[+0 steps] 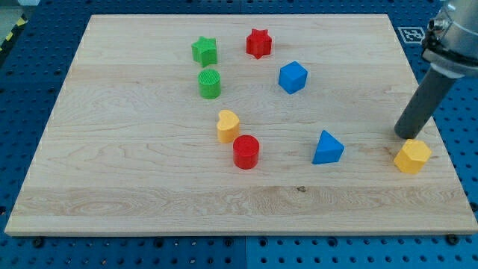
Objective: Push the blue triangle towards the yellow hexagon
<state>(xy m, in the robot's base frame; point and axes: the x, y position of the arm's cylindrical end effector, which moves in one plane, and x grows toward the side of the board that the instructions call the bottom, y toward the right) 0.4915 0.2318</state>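
With no jaws on the end effector, only a rod, my tip (408, 135) was placed just above the yellow plastic hexagon (412, 156), so it should be brought to the left of the blue plastic triangle (327, 148) on the wooden worktop (134, 187) and pushed rightwards.

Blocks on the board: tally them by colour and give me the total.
Green: 2, the green star and the green cylinder.
Red: 2, the red star and the red cylinder.
Blue: 2, the blue cube and the blue triangle.
Yellow: 2, the yellow heart and the yellow hexagon.
Total: 8.
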